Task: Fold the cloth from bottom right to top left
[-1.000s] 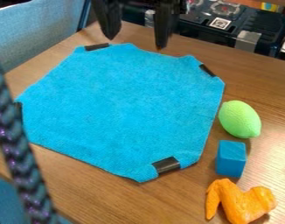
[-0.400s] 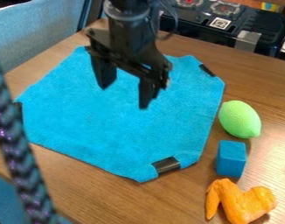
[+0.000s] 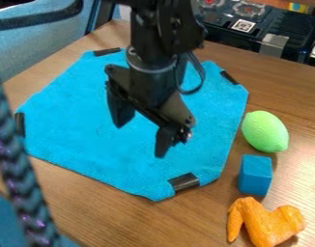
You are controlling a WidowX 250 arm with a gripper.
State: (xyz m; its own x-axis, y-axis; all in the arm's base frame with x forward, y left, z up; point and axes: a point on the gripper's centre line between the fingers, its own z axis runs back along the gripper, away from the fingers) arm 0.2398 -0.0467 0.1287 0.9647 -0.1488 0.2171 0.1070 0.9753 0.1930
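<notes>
My gripper (image 3: 140,140) hangs over the middle of the blue cloth, its two fingers spread wide with nothing between them. The cloth (image 3: 82,130) lies flat on the wooden table, its corners turned under or cut off. Black patches mark its edges, one of them a dark patch (image 3: 184,182) at the lower right. The arm covers the cloth's upper middle part.
Right of the cloth are a green lime-like toy (image 3: 265,131), a blue block (image 3: 255,175) and an orange wing-shaped toy (image 3: 264,222). A braided cord (image 3: 21,188) crosses the left side. Dark equipment (image 3: 250,31) stands behind the table (image 3: 276,82).
From the top edge, the gripper has come down the view over the cloth, fingers apart throughout. The cloth and the toys have stayed put.
</notes>
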